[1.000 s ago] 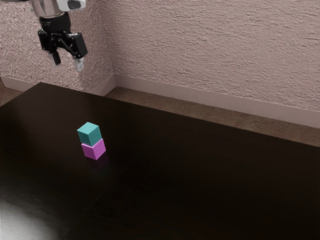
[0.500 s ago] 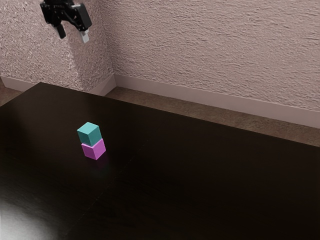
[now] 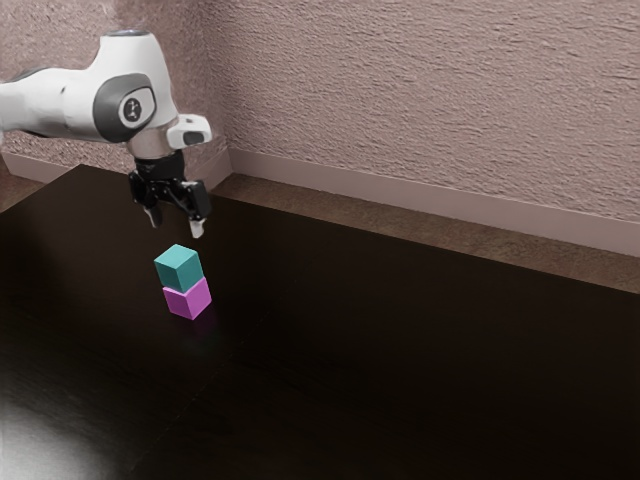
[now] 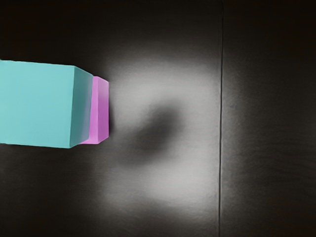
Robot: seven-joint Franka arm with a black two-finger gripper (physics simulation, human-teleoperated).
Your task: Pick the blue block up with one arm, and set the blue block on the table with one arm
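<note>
My gripper [image 3: 175, 227] hangs just above the stack in the exterior view, its fingers spread apart with nothing between them. Below it, the teal-blue block [image 3: 179, 268] rests on top of the pink-purple block [image 3: 188, 299], which stands on the dark table [image 3: 400, 360]. A small gap separates the fingertips from the upper block. In the wrist view the blue block [image 4: 37, 103] appears large and close, with the pink block [image 4: 102, 109] partly hidden beneath it.
A textured pinkish wall [image 3: 430, 100] rises beyond the table's far edge. In the wrist view, a soft shadow and a bright reflection lie on the table surface [image 4: 197, 148] beside the stack, near a thin straight seam.
My gripper has come down from high above the table to just above the stack, also shifting slightly toward the exterior view's right. Both blocks have stayed where they were.
</note>
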